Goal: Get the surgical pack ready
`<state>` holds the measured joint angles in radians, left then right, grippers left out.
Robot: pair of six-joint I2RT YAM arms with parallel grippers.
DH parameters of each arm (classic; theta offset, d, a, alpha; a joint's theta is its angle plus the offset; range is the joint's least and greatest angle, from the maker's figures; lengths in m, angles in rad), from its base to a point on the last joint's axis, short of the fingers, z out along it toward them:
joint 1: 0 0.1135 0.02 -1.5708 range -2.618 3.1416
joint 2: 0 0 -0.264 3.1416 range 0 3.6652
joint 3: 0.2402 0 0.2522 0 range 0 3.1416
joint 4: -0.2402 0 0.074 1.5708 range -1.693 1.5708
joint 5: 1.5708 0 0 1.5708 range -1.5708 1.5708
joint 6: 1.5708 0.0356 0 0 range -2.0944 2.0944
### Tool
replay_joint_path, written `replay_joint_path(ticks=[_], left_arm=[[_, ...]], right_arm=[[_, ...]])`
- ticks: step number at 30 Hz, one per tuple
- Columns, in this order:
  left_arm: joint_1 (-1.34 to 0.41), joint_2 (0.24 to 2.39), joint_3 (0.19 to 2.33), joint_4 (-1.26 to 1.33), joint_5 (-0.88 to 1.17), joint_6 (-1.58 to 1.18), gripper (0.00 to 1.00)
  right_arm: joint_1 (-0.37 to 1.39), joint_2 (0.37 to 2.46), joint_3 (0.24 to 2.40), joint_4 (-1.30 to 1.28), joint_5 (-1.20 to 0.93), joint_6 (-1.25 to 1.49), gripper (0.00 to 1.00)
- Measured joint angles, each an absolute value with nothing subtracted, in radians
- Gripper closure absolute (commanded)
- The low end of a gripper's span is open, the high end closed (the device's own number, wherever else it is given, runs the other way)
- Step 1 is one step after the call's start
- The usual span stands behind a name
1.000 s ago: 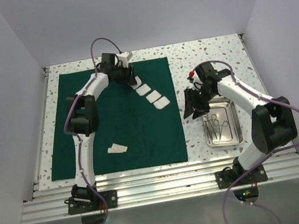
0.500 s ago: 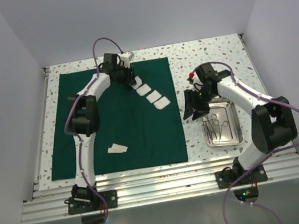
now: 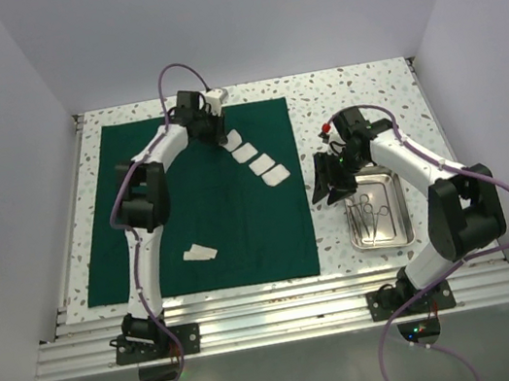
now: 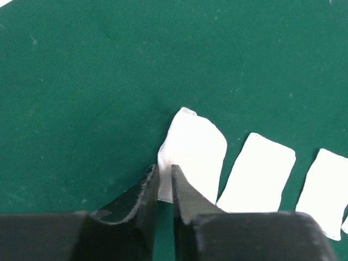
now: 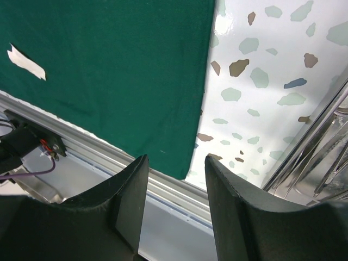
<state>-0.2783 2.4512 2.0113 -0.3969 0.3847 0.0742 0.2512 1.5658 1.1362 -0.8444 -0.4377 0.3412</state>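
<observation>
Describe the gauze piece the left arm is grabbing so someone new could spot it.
Start at the dark green cloth on the left half of the table. A diagonal row of four white gauze squares lies toward its far right corner. It is the farthest square, the only one buckled up, its edge pinched in the left gripper.

Bright, even light, soft shadows, mild glare on the steel tray (image 3: 392, 192).

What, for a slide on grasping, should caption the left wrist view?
Left claw pinches the edge of a white gauze square on the dark green cloth sheet, with neighbouring gauze squares alongside.
</observation>
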Motion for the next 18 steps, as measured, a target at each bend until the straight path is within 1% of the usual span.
replay_joint_path(ticks=[4, 5, 6, 18], left_arm=[[-0.278, 2.451, 2.012, -0.399, 0.381, 0.075, 0.91], [-0.278, 2.451, 2.012, -0.399, 0.381, 0.075, 0.98], [-0.278, 2.451, 2.012, -0.400, 0.381, 0.072, 1.00], [-0.277, 2.440, 2.016, -0.430, 0.364, 0.035, 1.00]], right_arm=[[0.251, 1.566, 1.136, -0.844, -0.438, 0.341, 0.50], [0.251, 1.566, 1.136, -0.844, -0.437, 0.341, 0.50], [0.251, 1.566, 1.136, -0.844, -0.437, 0.341, 0.50], [0.251, 1.566, 1.136, -0.844, -0.438, 0.342, 0.51]])
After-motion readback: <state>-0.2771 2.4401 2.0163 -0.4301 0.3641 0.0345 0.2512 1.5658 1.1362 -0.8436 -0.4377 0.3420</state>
